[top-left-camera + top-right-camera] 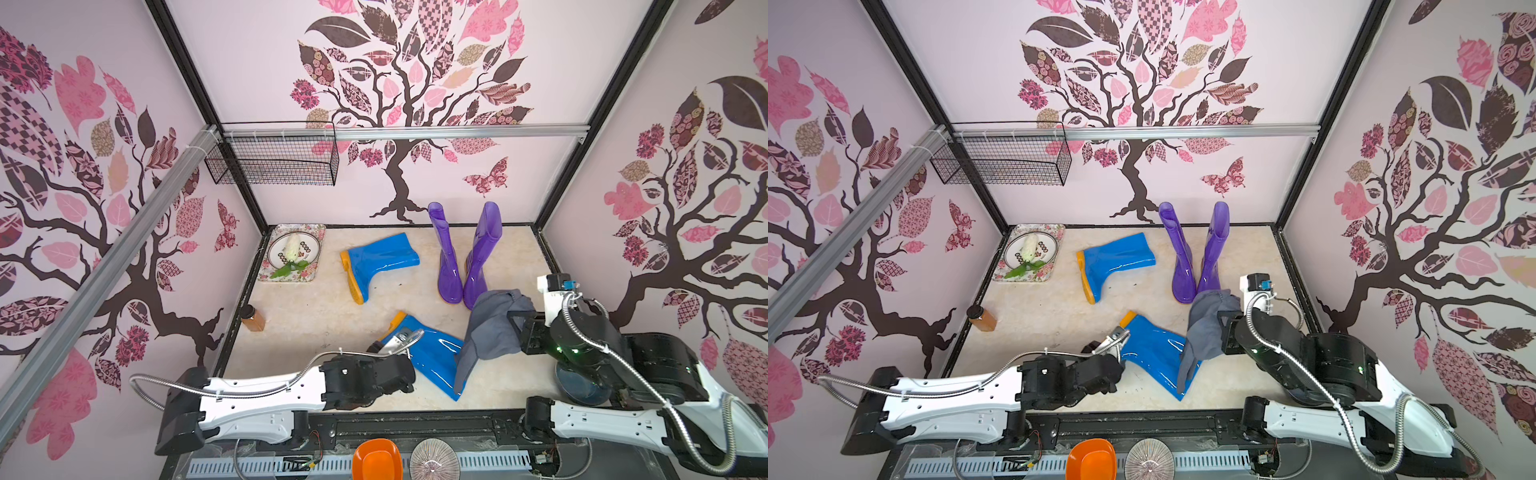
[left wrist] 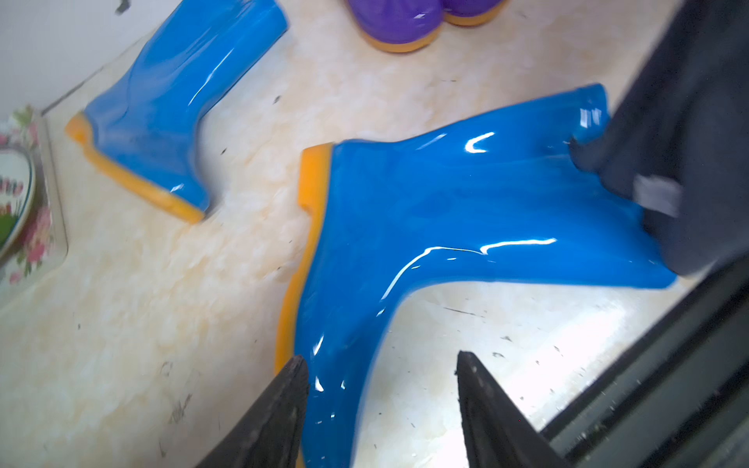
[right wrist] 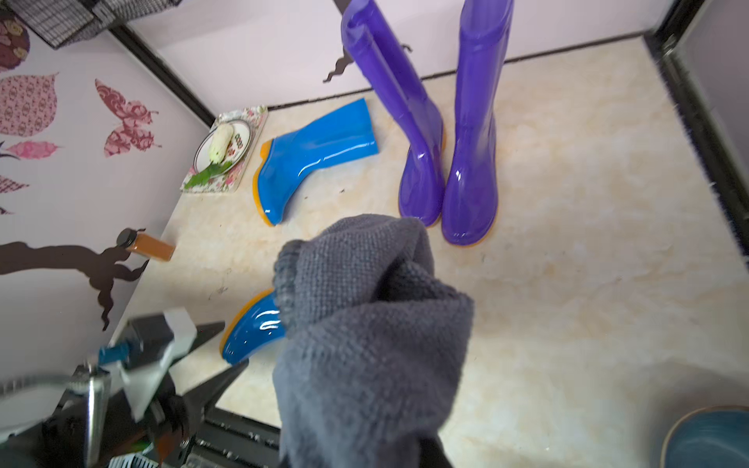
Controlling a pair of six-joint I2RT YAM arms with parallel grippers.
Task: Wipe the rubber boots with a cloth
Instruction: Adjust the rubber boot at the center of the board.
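Two purple rubber boots (image 1: 446, 257) (image 1: 482, 253) stand upright near the back wall. One blue boot (image 1: 374, 262) lies on its side mid-floor, and a nearer blue boot (image 1: 432, 353) (image 2: 446, 210) lies in front. My left gripper (image 2: 381, 358) (image 1: 388, 343) is open at the near boot's toe: one finger hangs above the sole edge, its partner stands clear over bare floor. My right gripper (image 1: 515, 322) is shut on the dark grey cloth (image 1: 490, 328) (image 3: 364, 324). The cloth hangs over the near boot's shaft and hides the jaws.
A floral tray (image 1: 305, 277) with a plate and a white vegetable sits at the back left. An amber bottle (image 1: 253, 318) stands by the left wall. A wire basket (image 1: 274, 160) hangs above. A blue bowl (image 3: 709, 437) sits under the right arm.
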